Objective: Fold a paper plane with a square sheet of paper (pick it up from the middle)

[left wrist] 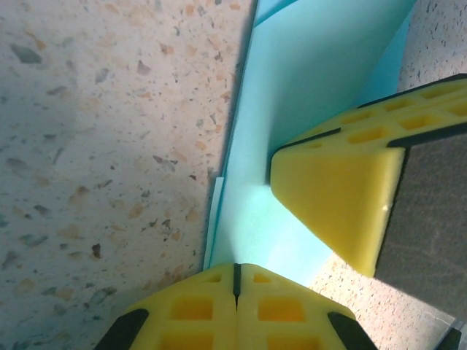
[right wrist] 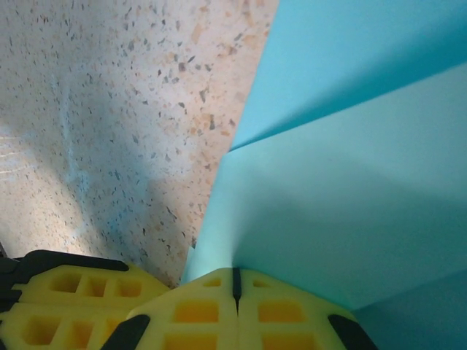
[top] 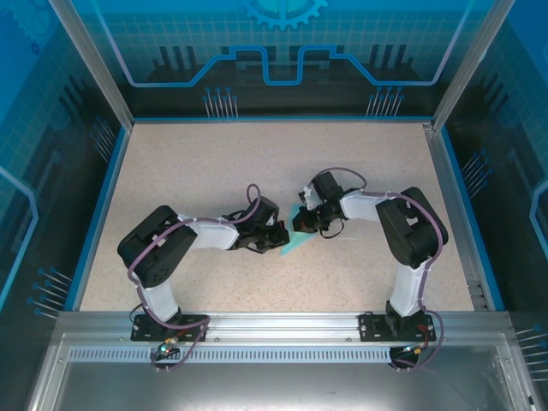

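Observation:
The light cyan sheet of paper (top: 296, 233) is creased and lying on the table between both grippers at the table's centre. My left gripper (top: 279, 234) is shut on its left edge. In the left wrist view the yellow fingertips (left wrist: 236, 275) pinch the sheet (left wrist: 306, 80), and the right gripper's yellow fingers (left wrist: 343, 197) press on it from the right. My right gripper (top: 306, 224) is shut too, pressing on the paper. In the right wrist view the closed tips (right wrist: 235, 281) press on the folded sheet (right wrist: 350, 168), which shows a crease. The left gripper's fingers (right wrist: 66, 299) sit at the lower left.
The speckled beige tabletop (top: 214, 171) spreads around the arms, bounded by blue rails and metal posts (top: 445, 171). The arm bases stand on the aluminium rail (top: 282, 325) at the near edge.

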Tool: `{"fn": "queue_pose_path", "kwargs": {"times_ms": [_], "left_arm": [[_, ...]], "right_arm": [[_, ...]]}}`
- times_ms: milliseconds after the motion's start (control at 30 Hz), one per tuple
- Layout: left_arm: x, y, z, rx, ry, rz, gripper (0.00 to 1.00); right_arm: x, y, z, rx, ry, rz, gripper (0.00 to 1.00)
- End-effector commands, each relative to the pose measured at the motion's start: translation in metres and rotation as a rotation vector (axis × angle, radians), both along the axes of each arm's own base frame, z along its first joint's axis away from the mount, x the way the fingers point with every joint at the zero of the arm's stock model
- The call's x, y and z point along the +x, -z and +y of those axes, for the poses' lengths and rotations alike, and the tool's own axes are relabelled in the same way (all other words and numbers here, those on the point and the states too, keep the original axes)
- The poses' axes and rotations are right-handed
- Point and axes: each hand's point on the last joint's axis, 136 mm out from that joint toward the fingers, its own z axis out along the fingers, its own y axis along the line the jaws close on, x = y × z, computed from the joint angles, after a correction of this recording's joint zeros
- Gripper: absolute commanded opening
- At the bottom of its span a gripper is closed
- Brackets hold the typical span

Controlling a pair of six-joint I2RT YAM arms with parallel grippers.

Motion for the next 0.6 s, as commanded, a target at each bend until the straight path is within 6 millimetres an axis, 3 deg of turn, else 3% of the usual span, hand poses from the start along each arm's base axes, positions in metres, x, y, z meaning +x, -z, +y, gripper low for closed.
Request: {"fn": "queue_pose_path", "kwargs": {"times_ms": [0,567], "left_arm": [[-0.052,0.06,0.042,0.214,0.023,0.217,0.0],[-0.054,0.059,0.039,0.208,0.046,0.216,0.0]], "right_arm": [[0.022,0.015,-0.031,-0.072,0.084,-0.011,0.02],[0.073,0.009,-0.074,-0.106,0.235,-0.041,0.02]]}}
